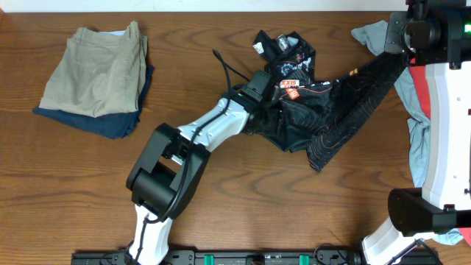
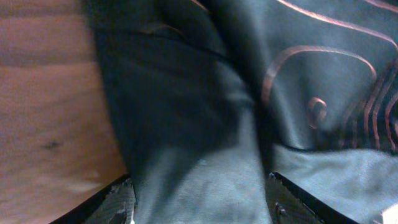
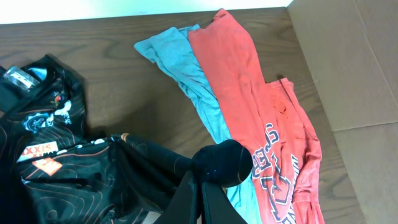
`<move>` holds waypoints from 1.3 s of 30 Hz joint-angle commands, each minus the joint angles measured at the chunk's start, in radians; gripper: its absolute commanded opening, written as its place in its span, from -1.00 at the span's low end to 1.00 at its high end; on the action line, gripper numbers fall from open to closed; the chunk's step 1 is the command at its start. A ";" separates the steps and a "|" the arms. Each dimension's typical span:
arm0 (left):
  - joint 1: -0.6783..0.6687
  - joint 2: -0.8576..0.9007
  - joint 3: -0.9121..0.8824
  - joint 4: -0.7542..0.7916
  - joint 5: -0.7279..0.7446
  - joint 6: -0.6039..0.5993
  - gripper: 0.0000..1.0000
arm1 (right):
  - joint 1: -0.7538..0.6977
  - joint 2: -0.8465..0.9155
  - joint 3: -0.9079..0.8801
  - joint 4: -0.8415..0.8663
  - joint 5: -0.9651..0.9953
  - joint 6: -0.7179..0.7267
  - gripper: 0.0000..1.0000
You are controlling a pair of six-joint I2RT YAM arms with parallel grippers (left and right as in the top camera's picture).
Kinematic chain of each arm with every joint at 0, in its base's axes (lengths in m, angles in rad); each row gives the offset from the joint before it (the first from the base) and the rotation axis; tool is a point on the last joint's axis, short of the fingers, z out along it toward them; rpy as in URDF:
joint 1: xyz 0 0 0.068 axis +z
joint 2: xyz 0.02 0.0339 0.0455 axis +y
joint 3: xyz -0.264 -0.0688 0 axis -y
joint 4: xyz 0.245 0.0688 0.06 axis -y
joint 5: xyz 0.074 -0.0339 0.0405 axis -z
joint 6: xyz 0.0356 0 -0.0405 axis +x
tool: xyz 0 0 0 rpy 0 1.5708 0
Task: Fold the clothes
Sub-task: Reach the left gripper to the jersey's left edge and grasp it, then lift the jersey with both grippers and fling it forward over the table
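One dark wood-grain table (image 1: 243, 213); pale wall strip (image 3: 124, 7) along 12 o'clock edge. Jersey (image 1: 324, 121) at centre, stretched taut toward 2 o'clock. Left gripper (image 2: 199, 196) jaws wide, astride jersey cloth. Right gripper (image 3: 205, 186) clamped tight on jersey. Cardboard (image 3: 348, 68) at 3 o'clock in right wrist view.

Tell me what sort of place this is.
Probably a robot test bench for laundry folding, not a home: two robot arms stand at a wooden table, with a crumpled black jersey between them and folded khaki shorts set aside.
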 commanded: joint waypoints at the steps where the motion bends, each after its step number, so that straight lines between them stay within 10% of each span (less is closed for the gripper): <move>1: -0.032 0.077 -0.027 -0.031 0.013 0.002 0.38 | -0.009 -0.016 0.001 -0.001 0.007 0.014 -0.93; 11: -0.076 0.077 -0.030 -0.033 -0.121 0.003 0.33 | -0.008 -0.016 0.001 -0.001 0.007 0.014 -0.92; 21: -0.082 0.077 -0.032 -0.036 -0.172 0.003 -0.88 | -0.008 -0.016 0.001 -0.004 0.007 0.014 -0.92; 39: 0.359 -0.361 0.075 -0.268 -0.183 0.106 -0.88 | -0.060 -0.017 0.001 -0.018 -0.045 0.107 -0.98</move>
